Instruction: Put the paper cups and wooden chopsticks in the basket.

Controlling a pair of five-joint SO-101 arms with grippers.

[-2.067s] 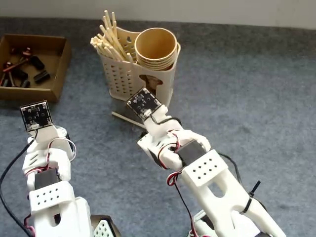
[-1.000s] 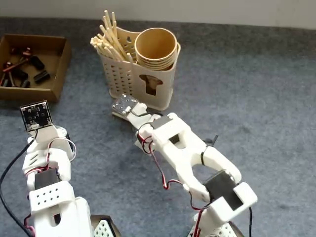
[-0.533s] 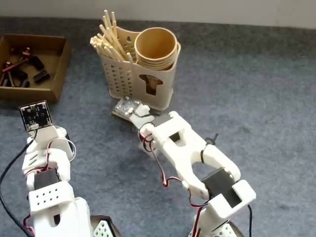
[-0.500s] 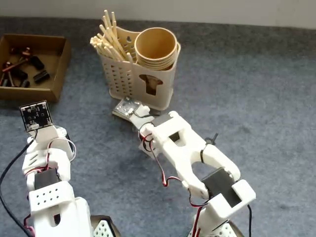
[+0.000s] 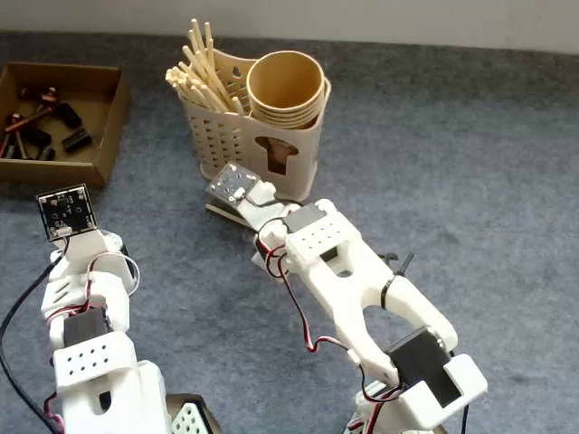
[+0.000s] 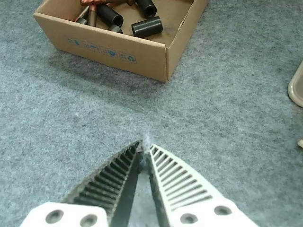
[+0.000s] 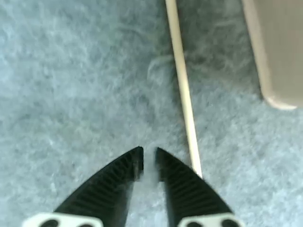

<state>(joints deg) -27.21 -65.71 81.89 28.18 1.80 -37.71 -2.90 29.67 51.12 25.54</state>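
The perforated cream basket (image 5: 237,145) stands upright and holds a stack of paper cups (image 5: 285,86) and a bundle of wooden chopsticks (image 5: 201,70). One loose chopstick (image 7: 182,90) lies on the carpet at the basket's foot (image 7: 274,56). My right gripper (image 7: 149,158) hangs low over the carpet, shut but for a thin slit with nothing in it. The chopstick runs just beside one finger, outside the jaws. In the high view the right gripper (image 5: 228,197) sits by the basket's front right corner. My left gripper (image 6: 143,146) is shut and empty, well back.
A cardboard box (image 5: 101,127) of dark cylinders and reddish parts sits at the far left, also ahead of the left gripper as the cardboard box (image 6: 123,45). Grey carpet lies bare to the basket's right. The left arm (image 5: 86,316) stands at the near left.
The right arm lowered its gripper to the carpet beside the loose chopstick; in the last half second it shifted slightly. The left arm has stayed still.
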